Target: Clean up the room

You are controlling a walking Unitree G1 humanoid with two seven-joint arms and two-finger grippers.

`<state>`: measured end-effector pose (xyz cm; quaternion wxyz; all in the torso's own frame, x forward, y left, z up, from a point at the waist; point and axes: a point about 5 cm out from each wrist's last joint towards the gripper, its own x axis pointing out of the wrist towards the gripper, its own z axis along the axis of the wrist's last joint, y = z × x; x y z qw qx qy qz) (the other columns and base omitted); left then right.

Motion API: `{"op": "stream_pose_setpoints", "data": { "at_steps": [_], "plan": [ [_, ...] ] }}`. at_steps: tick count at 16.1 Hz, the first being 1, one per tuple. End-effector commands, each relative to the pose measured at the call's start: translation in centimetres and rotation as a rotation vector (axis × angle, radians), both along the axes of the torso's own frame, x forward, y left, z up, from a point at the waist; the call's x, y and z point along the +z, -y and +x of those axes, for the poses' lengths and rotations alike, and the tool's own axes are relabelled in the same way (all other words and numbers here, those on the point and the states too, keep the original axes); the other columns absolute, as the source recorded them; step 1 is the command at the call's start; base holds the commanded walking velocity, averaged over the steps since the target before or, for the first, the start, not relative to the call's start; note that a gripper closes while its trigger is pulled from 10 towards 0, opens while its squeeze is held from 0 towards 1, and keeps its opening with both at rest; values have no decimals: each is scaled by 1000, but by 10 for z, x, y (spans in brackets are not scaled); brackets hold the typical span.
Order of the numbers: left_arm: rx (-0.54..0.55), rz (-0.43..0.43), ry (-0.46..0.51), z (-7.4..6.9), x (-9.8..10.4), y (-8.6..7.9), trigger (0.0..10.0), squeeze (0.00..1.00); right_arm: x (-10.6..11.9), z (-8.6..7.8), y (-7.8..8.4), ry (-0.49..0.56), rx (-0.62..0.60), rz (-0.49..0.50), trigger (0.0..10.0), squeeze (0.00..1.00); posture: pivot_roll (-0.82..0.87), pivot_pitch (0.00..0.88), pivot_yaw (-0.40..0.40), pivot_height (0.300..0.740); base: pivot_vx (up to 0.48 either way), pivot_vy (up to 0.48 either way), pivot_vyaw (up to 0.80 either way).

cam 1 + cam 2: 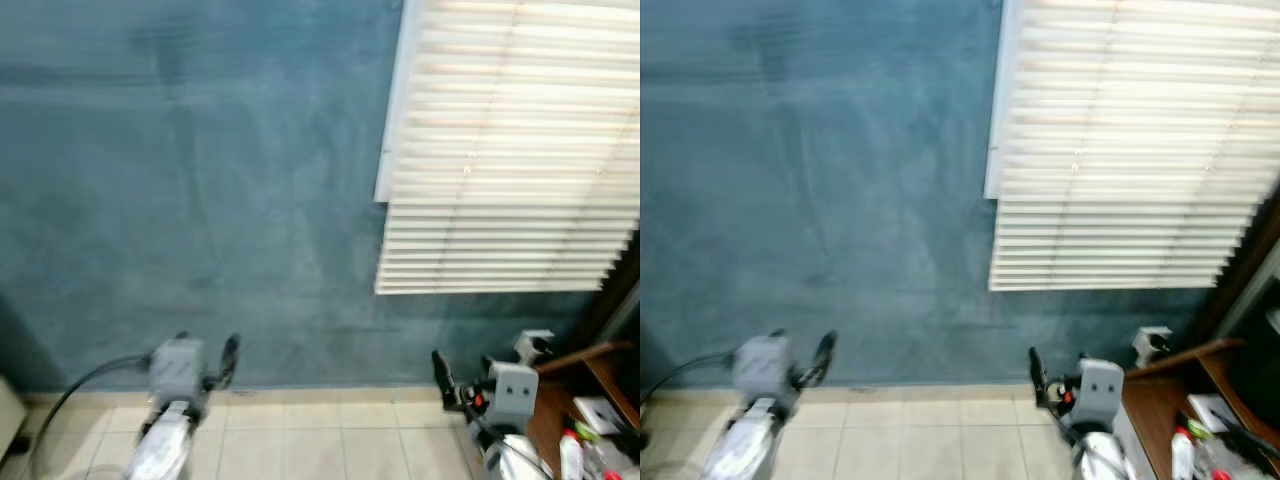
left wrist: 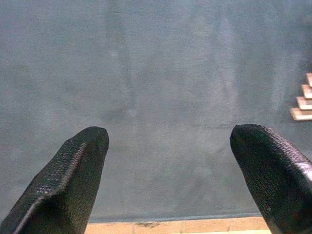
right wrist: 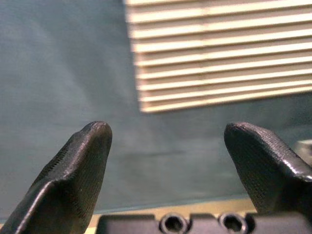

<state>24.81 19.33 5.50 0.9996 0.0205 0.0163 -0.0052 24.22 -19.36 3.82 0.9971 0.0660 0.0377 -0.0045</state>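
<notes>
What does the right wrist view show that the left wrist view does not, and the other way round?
Right wrist view: a broad stretch of the white blinds and the right pincer, fingers apart, nothing between them. Left wrist view: the left pincer, also open with nothing held, and just a corner of the blinds. Both: the blue wall and a strip of tiled floor at its foot.

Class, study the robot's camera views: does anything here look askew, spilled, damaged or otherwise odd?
Nothing stands out. The window blind hangs with even slats on the blue wall, and the tiled floor shows no spill. Bottles crowd the wooden desk, too blurred to judge. Both claws, left and right, are open, holding nothing.
</notes>
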Motion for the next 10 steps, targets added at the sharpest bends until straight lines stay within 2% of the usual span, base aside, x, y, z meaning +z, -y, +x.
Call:
{"op": "stream_pose_setpoints", "data": {
  "at_steps": [1,2,3,4,5,7,8,10],
  "plan": [
    [-33,22,65,4,18,-3,10000,0,8,6,-12,31,63,16,10000,0,46,0,-55,740,0,0,0],
    [-42,36,64,3,18,-4,10000,0,8,7,-15,32,80,17,10000,0,46,0,-55,740,0,0,0],
    [-89,101,49,-2,16,-5,10000,0,8,9,-20,29,109,34,10000,0,68,0,-62,740,0,0,0],
    [-94,125,32,-6,14,-7,10000,0,9,9,-21,24,120,41,10000,0,68,0,-63,740,0,0,0],
    [-92,102,-17,-28,17,-16,10000,0,20,-3,-22,19,168,78,10000,0,77,0,-70,740,0,0,0],
    [-79,56,-59,-42,13,-15,10000,0,21,-12,-25,-11,212,67,10000,0,82,0,-78,740,0,0,0],
    [-75,45,-74,-47,10,-12,10000,0,20,-15,-25,-19,214,66,10000,0,83,0,-80,740,0,0,0],
    [-86,34,-91,-46,5,-8,10000,0,18,-15,-23,-34,208,54,10000,0,81,0,-81,740,0,0,0]
  ]
}}
